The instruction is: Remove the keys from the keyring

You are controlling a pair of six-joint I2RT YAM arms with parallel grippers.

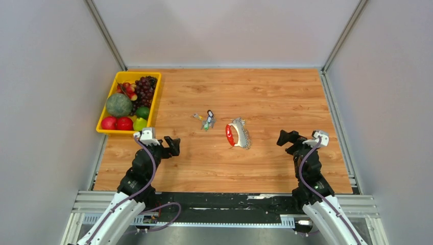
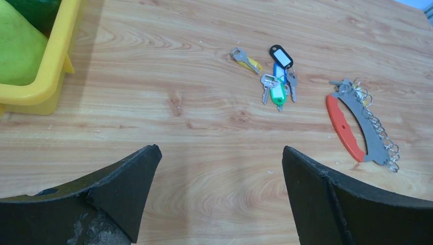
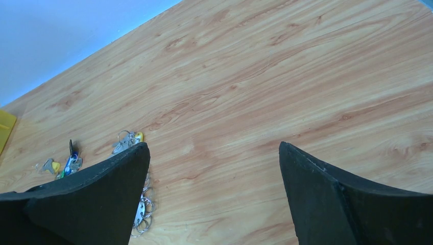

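A bright red oval plastic keyring lies flat near the middle of the light wood-grain counter. A curved flat silver-grey metal plate edges its three o'clock side, touching it. In the left wrist view the plate reads as a grey arc with little wire rings along its outer edge.

At ten o'clock from the keyring, near but apart, sits a small loose cluster of keys with green, black and yellow tags. At the counter's far ten o'clock corner stands a yellow plastic tray filled with fruit.

The left gripper hovers at eight o'clock from the keyring, well apart from it. Its black fingers are spread wide with nothing between them, and bare counter shows in the gap. The right gripper hovers at three o'clock from the plate, also apart, spread wide and empty. In the right wrist view one of its fingers hides most of the keyring, with only a few rings and key tips showing beside it.
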